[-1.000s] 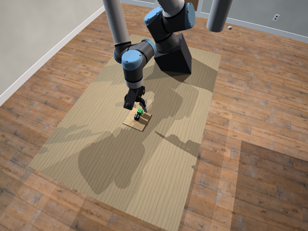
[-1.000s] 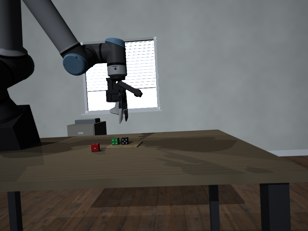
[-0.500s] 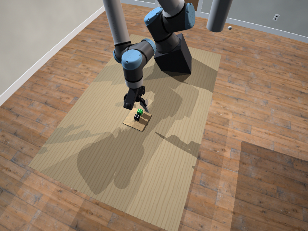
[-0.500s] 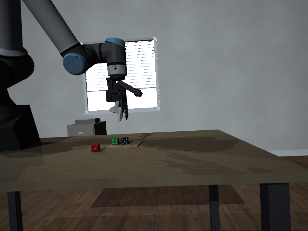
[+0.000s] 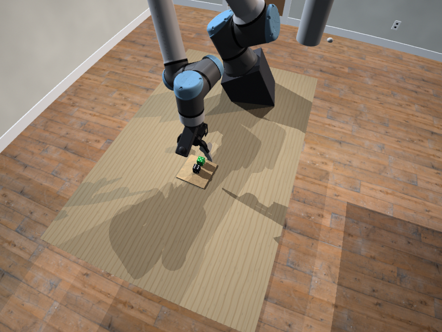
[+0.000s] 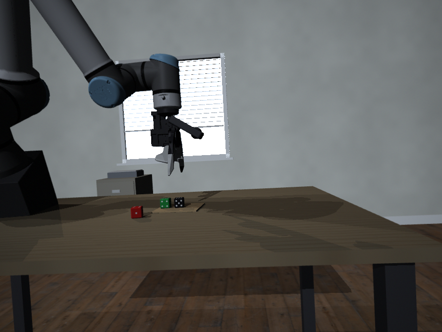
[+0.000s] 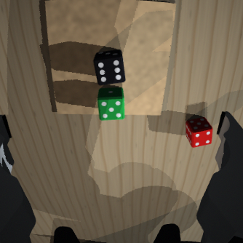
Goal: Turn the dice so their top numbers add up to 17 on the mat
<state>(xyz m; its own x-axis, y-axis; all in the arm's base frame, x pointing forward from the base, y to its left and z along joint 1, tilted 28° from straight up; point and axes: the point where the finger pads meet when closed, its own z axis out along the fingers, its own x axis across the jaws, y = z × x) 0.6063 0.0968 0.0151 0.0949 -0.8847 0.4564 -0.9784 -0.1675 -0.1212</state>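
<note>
"Where's the gripper [image 5: 198,155] [image 6: 175,173] [image 7: 114,114]?"

"Above the dice, clear of them, fingers wide apart with nothing between them."

"And the black die [image 5: 196,168] [image 6: 179,202] [image 7: 109,68]?"

"On the mat [image 5: 191,176] [image 6: 187,209] [image 7: 145,73], sitting flat, six up."

"The green die [image 5: 200,160] [image 6: 165,203] [image 7: 111,108]?"

"Just beside the black one, at the mat's edge, flat, with five on top. I can't tell whether its whole base is on the mat, or whether the two dice touch."

"What about the red die [image 6: 136,212] [image 7: 198,134]?"

"Off the mat, flat on the table [image 5: 232,267] [image 6: 214,243] [image 7: 127,214], showing four. The top view hides it; the exterior and wrist views show it."

"So the tops make fifteen?"

"Yes, two short of seventeen, and red still needs to get onto the mat."

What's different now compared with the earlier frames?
The open gripper has spread slightly wider and shifted slightly left in the exterior view. Nothing was grasped or released. The green, black and red dice stayed put.
</note>
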